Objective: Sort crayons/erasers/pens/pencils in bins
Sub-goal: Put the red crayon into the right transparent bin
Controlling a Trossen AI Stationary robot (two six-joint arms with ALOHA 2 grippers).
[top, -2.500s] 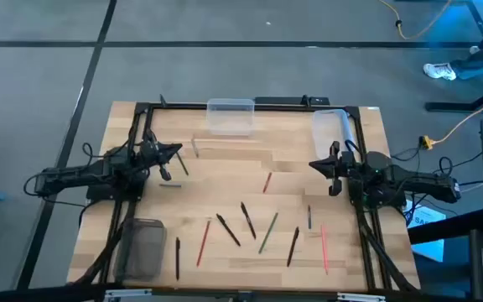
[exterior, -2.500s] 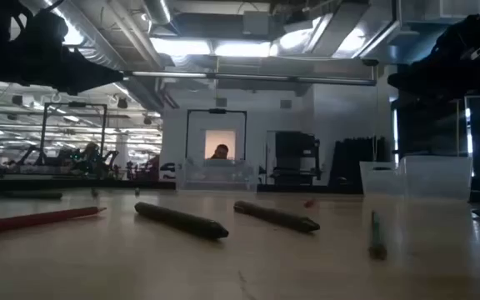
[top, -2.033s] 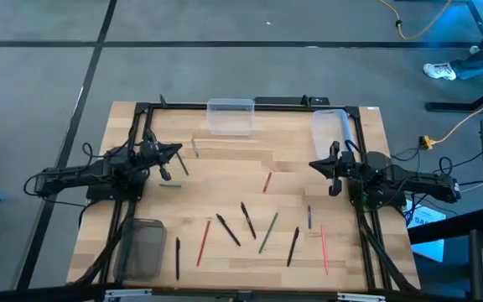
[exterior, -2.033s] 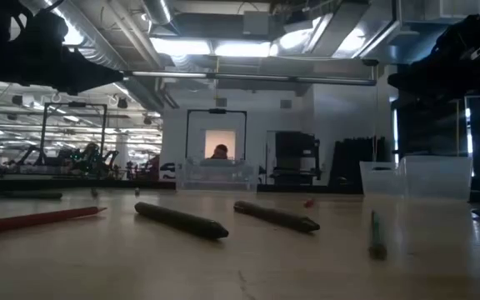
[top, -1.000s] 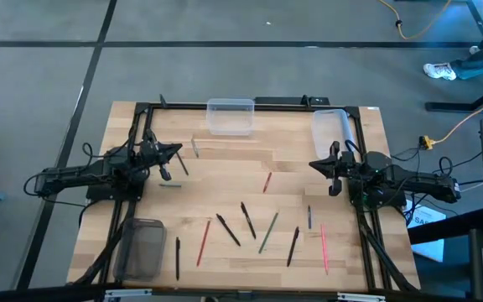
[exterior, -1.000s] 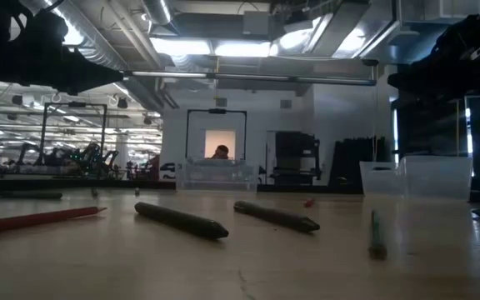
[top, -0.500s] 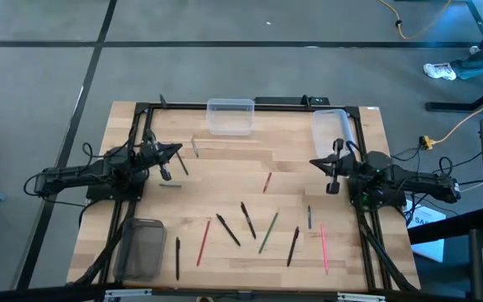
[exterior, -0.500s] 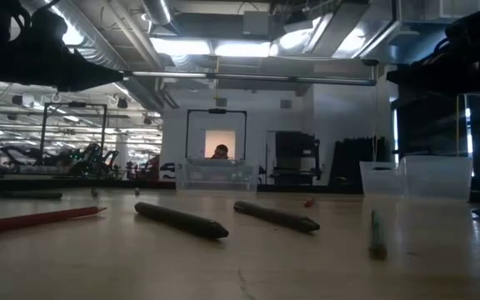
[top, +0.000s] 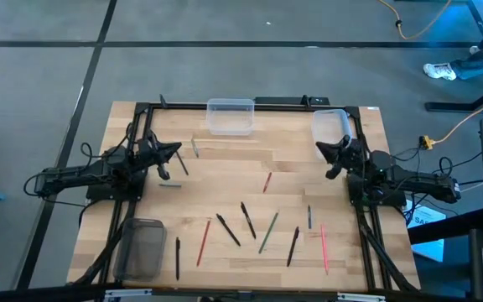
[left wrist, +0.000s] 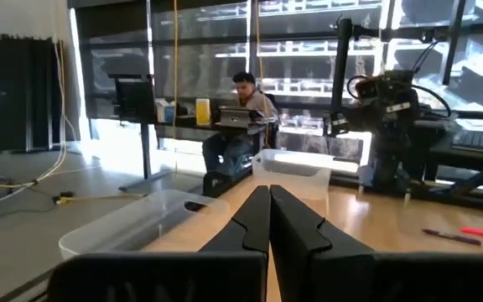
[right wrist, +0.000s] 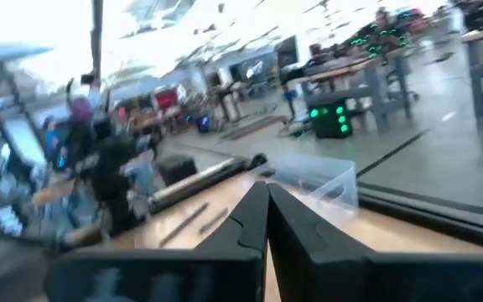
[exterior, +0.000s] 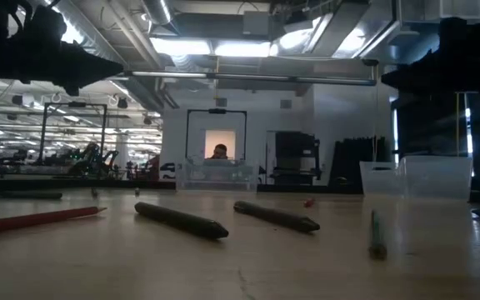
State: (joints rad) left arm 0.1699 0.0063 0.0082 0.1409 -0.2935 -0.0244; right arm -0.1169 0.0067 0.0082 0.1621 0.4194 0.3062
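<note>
we are keeping both tools pressed together and empty: the left tool (top: 173,151) over the bench (top: 225,168), the right tool (top: 325,149) nearing the clear bin (top: 329,124). we should open above one pencil (top: 203,242) before descending; the dark bin (top: 143,248) is waiting nearest, another clear bin (top: 230,116) farthest.

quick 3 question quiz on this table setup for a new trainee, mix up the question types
1. True or false: the left pincer is holding a pencil.
2. Where does the smoky grey bin sit in the high view? A) far edge, centre B) near left corner C) far right corner
3. Fill in: the long pink pencil lies nearest the ___ arm's side of the table.

Key
1. False: its fingers are shut on nothing.
2. B. The two clear bins, one and the other, stand along the far edge.
3. Right.
</note>
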